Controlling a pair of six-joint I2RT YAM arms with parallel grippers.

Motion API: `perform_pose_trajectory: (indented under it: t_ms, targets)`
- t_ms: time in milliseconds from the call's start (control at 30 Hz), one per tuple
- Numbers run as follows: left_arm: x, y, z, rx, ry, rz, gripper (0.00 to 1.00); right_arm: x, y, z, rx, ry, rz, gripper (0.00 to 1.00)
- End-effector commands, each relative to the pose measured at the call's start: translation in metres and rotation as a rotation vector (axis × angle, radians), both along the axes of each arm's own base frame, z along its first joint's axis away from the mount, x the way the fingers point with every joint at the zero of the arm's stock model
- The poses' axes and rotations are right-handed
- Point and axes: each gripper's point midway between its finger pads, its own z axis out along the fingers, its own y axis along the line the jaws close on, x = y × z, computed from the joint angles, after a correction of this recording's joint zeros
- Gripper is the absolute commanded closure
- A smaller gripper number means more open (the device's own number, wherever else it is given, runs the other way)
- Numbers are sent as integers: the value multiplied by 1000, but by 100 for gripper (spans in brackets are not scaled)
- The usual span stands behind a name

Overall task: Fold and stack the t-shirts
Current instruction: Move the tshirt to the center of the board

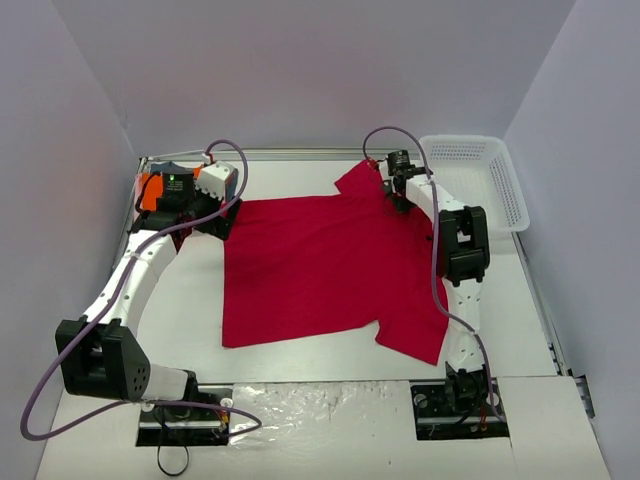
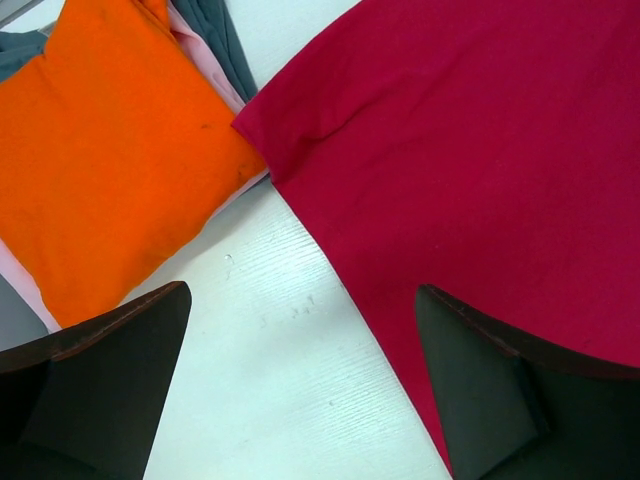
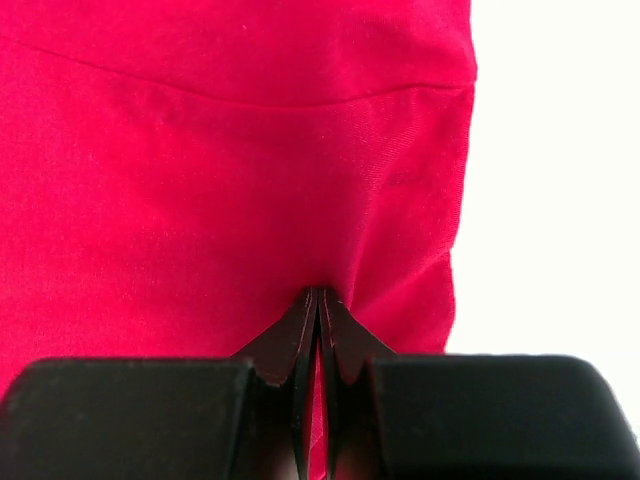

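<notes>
The crimson-red t-shirt (image 1: 320,265) lies spread flat in the middle of the table. My right gripper (image 1: 401,199) is at the shirt's far right, by the sleeve, and is shut on a pinch of red cloth (image 3: 250,180); in the right wrist view (image 3: 320,300) the jaws are closed with cloth between them. My left gripper (image 1: 214,220) is open and empty over the shirt's far left corner (image 2: 470,150), one finger (image 2: 500,390) above the red cloth, the other (image 2: 100,390) above bare table. A folded orange shirt (image 2: 110,150) lies on pink (image 2: 205,45) and grey-blue (image 2: 222,30) ones just beyond.
A white mesh basket (image 1: 480,175) stands at the far right, beside the right arm. Grey walls close in the left, back and right. The table's white surface (image 2: 270,370) shows between the folded stack and the red shirt.
</notes>
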Motion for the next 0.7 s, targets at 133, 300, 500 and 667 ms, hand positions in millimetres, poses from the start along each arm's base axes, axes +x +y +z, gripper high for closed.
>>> perform_pose_trajectory:
  t_ms: [133,300,500,667]
  targets:
    - [4,-6,11,-24,-25,-11,6,-15,-31,-35,-54,102,-60,100]
    - [4,-8,8,-24,-15,-18,6,-16,-44,-41,-56,113,-84,100]
    - [2,-9,5,-13,-7,-23,6,-16,-47,-45,-61,122,-84,100]
    - [-4,-8,3,28,-15,-53,6,-13,-32,-22,-6,87,-43,100]
